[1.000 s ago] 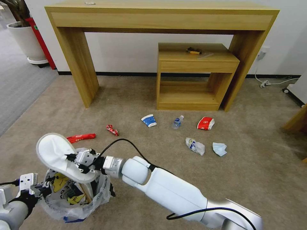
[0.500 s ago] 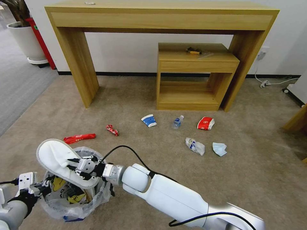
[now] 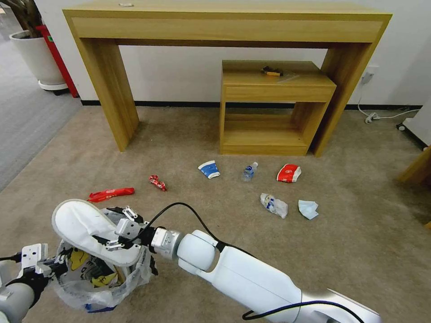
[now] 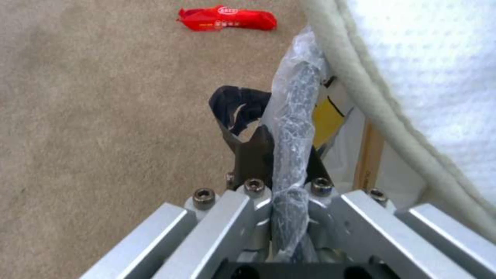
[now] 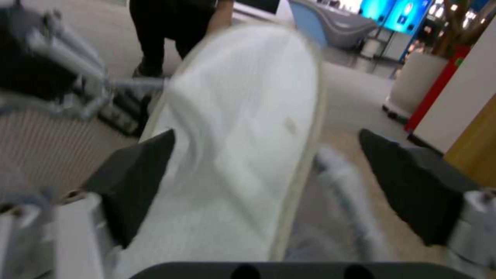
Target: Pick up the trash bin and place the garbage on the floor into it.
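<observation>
Carpeted office: wooden desk [image 3: 224,27], potted plant [image 3: 33,54]

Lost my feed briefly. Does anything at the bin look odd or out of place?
Yes. The white slipper lies across the bin's rim, not inside it, toe sticking out past the edge. The right end effector is open around it. The left end effector pinches the bin's rim.

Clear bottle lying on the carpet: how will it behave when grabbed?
The small clear plastic bottle lies on its side, so a nudge would probably roll it, though the beige short-pile carpet should damp that. Small and thin-looking, it is likely light and may dent.
</observation>
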### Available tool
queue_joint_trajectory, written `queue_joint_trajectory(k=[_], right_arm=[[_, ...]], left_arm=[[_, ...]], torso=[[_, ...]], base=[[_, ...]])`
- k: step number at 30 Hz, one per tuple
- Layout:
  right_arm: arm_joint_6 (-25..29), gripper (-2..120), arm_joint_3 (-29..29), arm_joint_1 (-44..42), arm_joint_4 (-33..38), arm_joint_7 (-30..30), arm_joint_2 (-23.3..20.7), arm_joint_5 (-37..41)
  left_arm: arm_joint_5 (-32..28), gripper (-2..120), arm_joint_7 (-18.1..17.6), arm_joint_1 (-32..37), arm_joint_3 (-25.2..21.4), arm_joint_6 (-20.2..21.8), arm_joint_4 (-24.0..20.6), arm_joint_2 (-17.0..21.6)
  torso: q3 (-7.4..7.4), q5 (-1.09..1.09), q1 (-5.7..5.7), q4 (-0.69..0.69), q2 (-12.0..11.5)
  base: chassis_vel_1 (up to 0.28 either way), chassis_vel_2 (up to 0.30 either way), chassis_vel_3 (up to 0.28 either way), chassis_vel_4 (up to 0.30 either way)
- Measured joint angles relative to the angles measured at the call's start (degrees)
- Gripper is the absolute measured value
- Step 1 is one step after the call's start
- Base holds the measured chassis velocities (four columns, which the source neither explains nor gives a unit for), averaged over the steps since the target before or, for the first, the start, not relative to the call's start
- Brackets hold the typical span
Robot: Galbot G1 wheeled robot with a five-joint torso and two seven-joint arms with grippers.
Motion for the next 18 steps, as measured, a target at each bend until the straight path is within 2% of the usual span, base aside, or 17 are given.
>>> queue_joint_trajectory(k=[2, 18], right_arm=[[-0.26, 99, -0.55, -0.02, -0.87, 0.01, 0.14, -0.01], [-1.54, 100, -2.73, -0.19, 0.12, 0.69, -0.71, 0.0]], left_arm=[[-0.03, 0, 0.04, 0.01, -0.05, 0.0, -0.23, 0.08], [-0.05, 0, 0.48, -0.41, -0.34, -0.02, 0.09, 0.4]], torso=[[0.0, 0.0, 0.0, 0.0, 0.0], [0.0, 0.0, 0.0, 0.0, 0.0]], base=[[0.0, 0.0, 0.0, 0.0], [0.0, 0.0, 0.0, 0.0]])
